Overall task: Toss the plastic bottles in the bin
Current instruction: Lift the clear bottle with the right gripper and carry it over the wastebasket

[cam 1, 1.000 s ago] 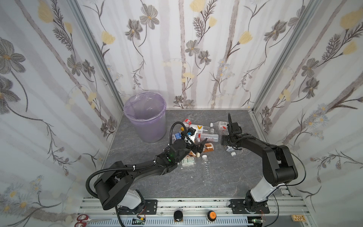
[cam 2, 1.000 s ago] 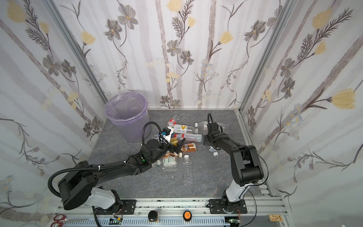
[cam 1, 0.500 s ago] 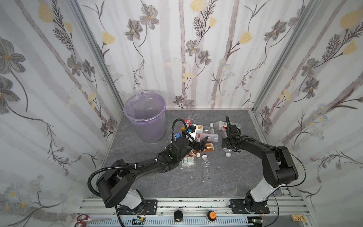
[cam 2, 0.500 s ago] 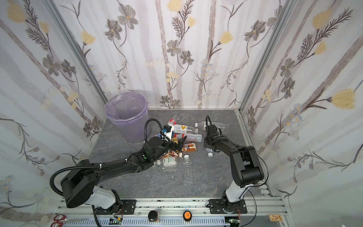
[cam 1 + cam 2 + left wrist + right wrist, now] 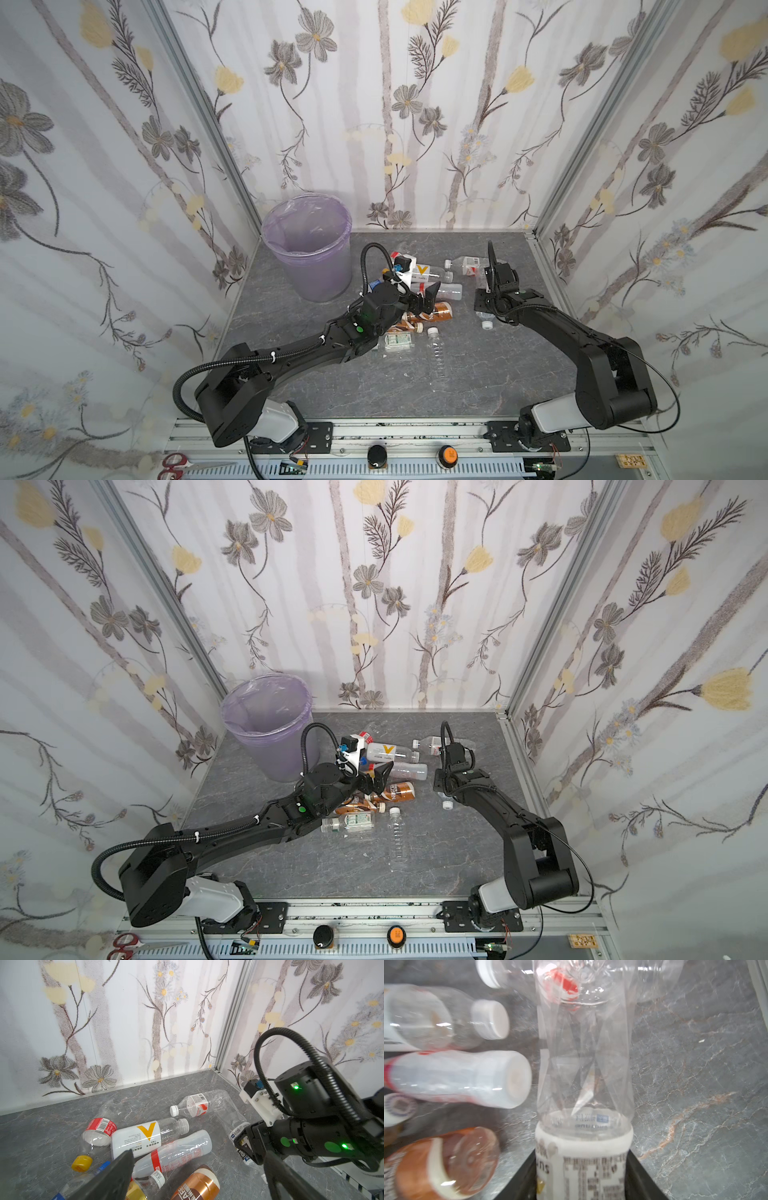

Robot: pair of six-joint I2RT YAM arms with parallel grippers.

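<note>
Grey tabletop (image 5: 415, 386), outstretched left arm (image 5: 299, 353), left fingers (image 5: 432, 291) spread, right fingers (image 5: 637, 1184) clasping bottle (image 5: 583, 1064)

Floral walls (image 5: 415, 104), grey marbled tabletop (image 5: 374, 386)

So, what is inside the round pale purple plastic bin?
In both top views the round pale purple plastic bin shows only its thin clear liner bag inside; no bottle is seen. Its near wall covers the lowest part of the inside, so that part cannot be checked.

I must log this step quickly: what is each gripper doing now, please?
Left gripper: open, holding nothing.
Right gripper: closed on the clear white-labelled bottle.
</note>
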